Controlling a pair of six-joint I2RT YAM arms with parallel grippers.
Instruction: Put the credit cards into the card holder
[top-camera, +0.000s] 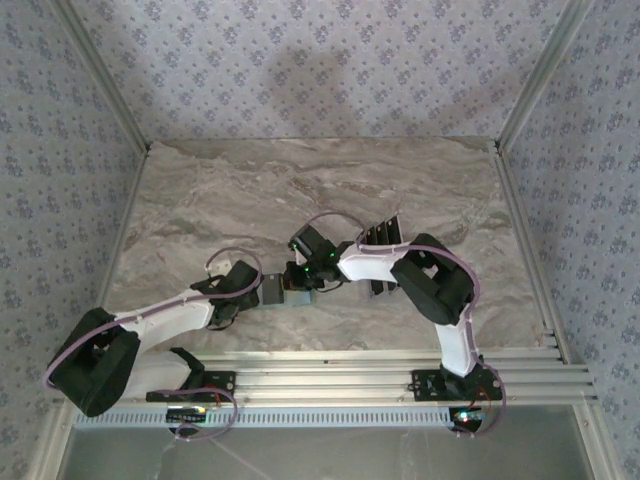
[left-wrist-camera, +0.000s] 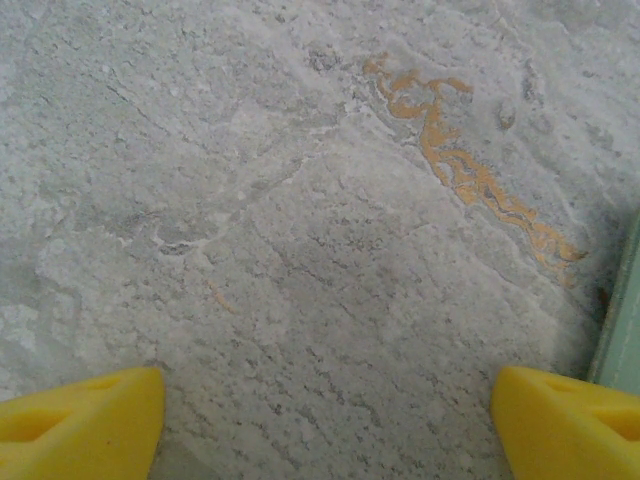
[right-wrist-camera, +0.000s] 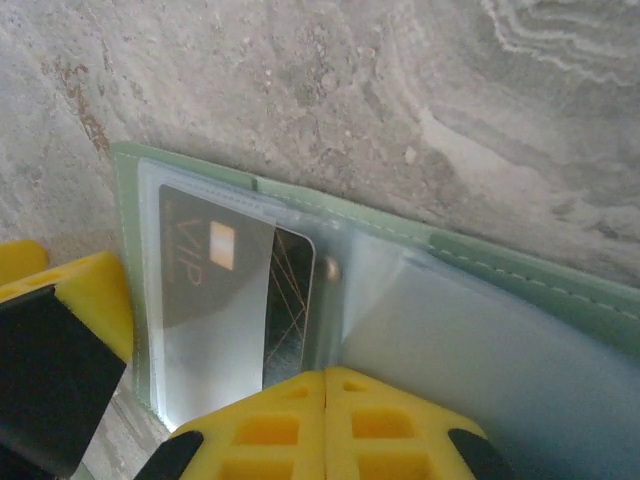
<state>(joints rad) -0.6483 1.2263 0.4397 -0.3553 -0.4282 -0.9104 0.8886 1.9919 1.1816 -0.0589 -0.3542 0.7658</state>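
Note:
The sage-green card holder (right-wrist-camera: 520, 280) lies open on the marble, its clear sleeves facing up; from above it shows between the two grippers (top-camera: 283, 294). A dark card (right-wrist-camera: 215, 270) with pale "VIP" lettering sits in the left sleeve, and a strip with gold lines shows at its right edge. My right gripper (right-wrist-camera: 325, 378) is shut, its tips over the card's near edge. My left gripper (left-wrist-camera: 325, 425) is open over bare marble, with the holder's green edge (left-wrist-camera: 622, 320) just right of it. Several more dark credit cards (top-camera: 380, 250) lie in a row behind the right arm.
One yellow finger (right-wrist-camera: 95, 300) of the left gripper stands against the holder's left edge. Aluminium rails (top-camera: 400, 375) run along the table's near edge, and patterned walls (top-camera: 320, 70) close in the far side and both flanks.

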